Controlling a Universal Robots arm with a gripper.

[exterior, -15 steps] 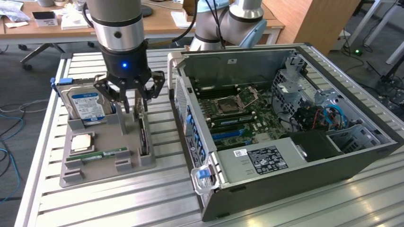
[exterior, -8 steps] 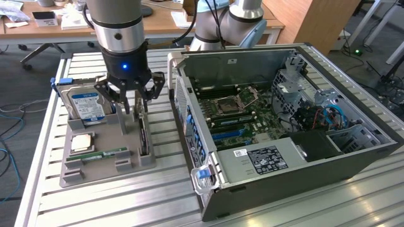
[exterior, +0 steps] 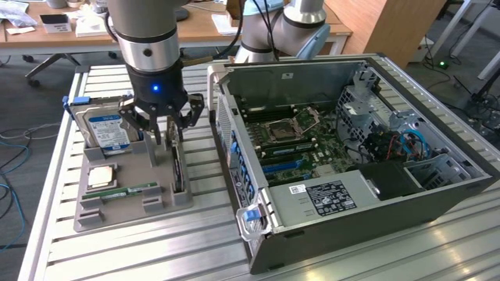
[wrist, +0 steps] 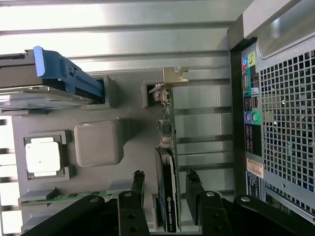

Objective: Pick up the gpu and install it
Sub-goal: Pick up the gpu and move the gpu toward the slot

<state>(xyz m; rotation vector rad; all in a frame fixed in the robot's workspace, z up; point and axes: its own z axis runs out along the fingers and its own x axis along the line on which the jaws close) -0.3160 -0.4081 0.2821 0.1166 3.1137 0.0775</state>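
The gpu (exterior: 178,171) stands on its long edge in a slot at the side of the grey tray (exterior: 168,206) nearest the case. In the wrist view the gpu (wrist: 167,130) is a thin dark card with a black cooler and a silver end bracket (wrist: 173,76). My gripper (exterior: 167,139) hangs just above it, open. In the wrist view the gripper (wrist: 166,186) straddles the card's cooler end. One black finger (wrist: 139,189) stands on each side, with a small gap to the card on both.
The tray also holds a hard drive (exterior: 105,129) with a blue-white label, a CPU (exterior: 102,175) and a green RAM stick (exterior: 121,192). The open computer case (exterior: 352,193) lies to the exterior view's right, motherboard (exterior: 289,146) exposed. Its rear panel (wrist: 280,123) is close beside the gpu.
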